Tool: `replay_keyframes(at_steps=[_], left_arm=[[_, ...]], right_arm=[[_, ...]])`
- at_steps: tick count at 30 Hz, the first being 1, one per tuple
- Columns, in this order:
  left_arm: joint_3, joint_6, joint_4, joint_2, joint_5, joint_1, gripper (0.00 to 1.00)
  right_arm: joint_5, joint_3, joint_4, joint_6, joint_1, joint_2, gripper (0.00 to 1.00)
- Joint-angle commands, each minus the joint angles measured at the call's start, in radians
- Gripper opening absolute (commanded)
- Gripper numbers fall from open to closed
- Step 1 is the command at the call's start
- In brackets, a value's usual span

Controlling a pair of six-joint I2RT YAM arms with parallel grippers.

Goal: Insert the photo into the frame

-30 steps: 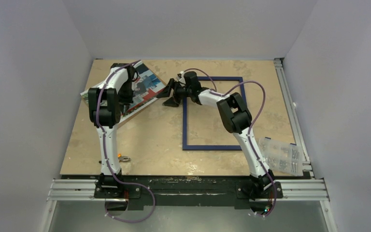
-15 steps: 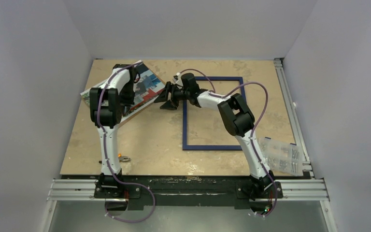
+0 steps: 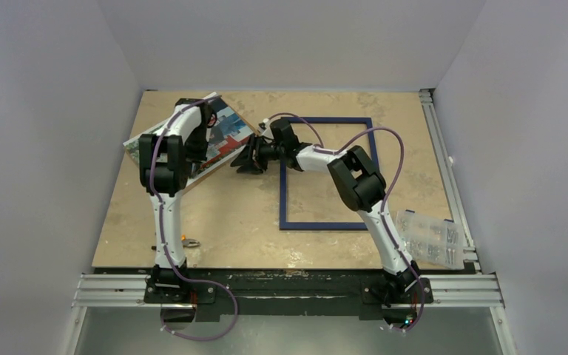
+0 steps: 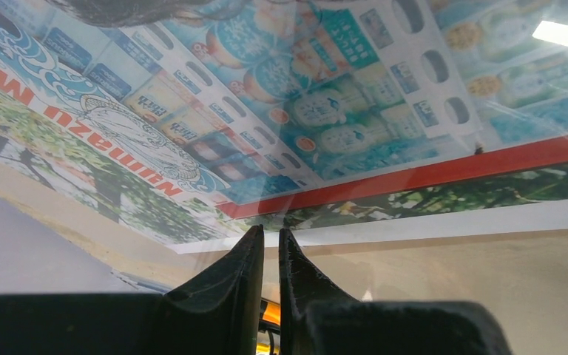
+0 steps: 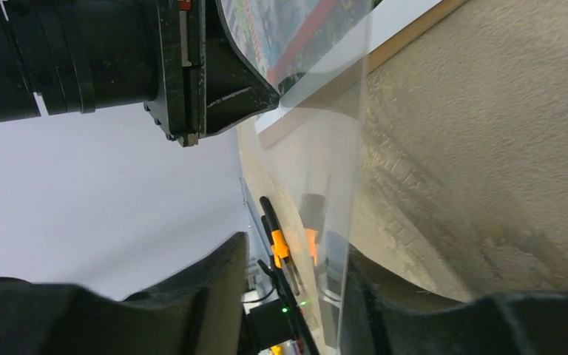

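Two steps remain, by my judgement: carry across, then seat. You have the photo (image 3: 229, 129) at the table's (image 3: 229, 222) far left, well apart from the frame (image 3: 325, 225), which lies flat at centre right. Your left gripper (image 4: 271, 231) is pinched on a clear sheet over the photo's edge. Your right gripper (image 5: 292, 250) stands apart astride the clear sheet (image 5: 340, 148), unclamped. The photo's long axis runs near-left to far-right, with one corner towards the frame.
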Motion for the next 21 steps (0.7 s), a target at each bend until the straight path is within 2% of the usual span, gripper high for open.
replay_keyframes(at_steps=[1,6,10,11,16,19,21], left_arm=[[-0.016,0.012,0.003,-0.046,-0.004,-0.009,0.12],[-0.043,0.005,0.036,-0.133,-0.015,-0.009,0.15],[-0.070,0.001,0.076,-0.234,0.050,-0.009,0.26],[-0.077,-0.003,0.085,-0.265,0.074,-0.009,0.30],[-0.110,-0.052,0.143,-0.454,0.197,-0.009,0.60],[-0.131,-0.081,0.180,-0.578,0.290,-0.009,0.70],[-0.153,-0.103,0.213,-0.659,0.351,-0.009,0.74]], right_arm=[[-0.012,0.031,0.038,0.012,0.009,-0.001,0.35],[0.002,0.041,-0.045,-0.048,0.010,-0.027,0.10],[0.024,0.050,-0.128,-0.105,0.010,-0.054,0.01],[0.026,0.055,-0.146,-0.118,0.010,-0.060,0.00],[0.051,0.066,-0.246,-0.194,0.010,-0.111,0.00],[0.088,0.068,-0.323,-0.244,0.009,-0.153,0.00],[0.114,0.052,-0.349,-0.270,0.009,-0.196,0.00]])
